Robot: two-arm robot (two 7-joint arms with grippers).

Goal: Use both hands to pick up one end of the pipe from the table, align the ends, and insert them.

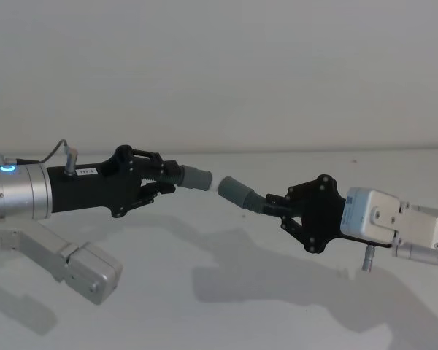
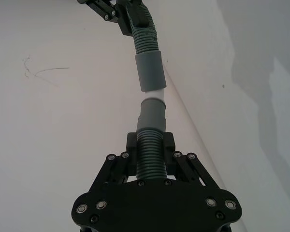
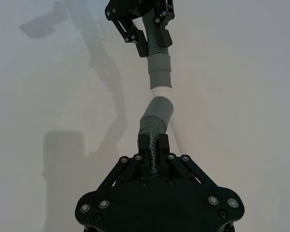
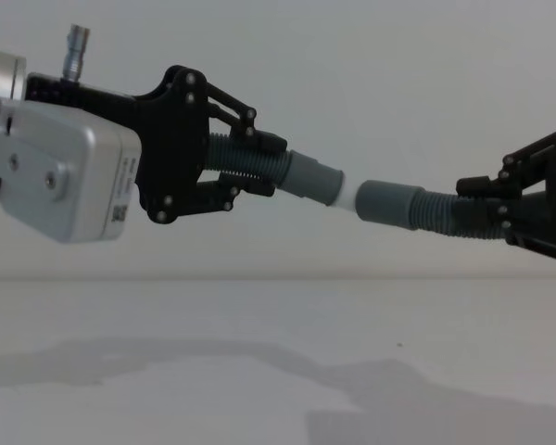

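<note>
Now look at the white tip (image 4: 348, 197) — it points at the open socket cuff (image 4: 389, 203), very near, up above the table (image 4: 278, 352). Your left gripper (image 4: 250, 162) pinches one ribbed hose piece (image 4: 246, 156), your right gripper (image 1: 277, 206) pinches the other (image 4: 440, 213) — both off the table.

wall (image 1: 219, 65): you see a plain pale grey surface across the upper half of the head view.
shadows (image 1: 277, 281): you see soft dark patches low in the head view, centre to right.
scratch mark (image 2: 41, 72): you see a thin curved line at the left wrist view's upper left.
</note>
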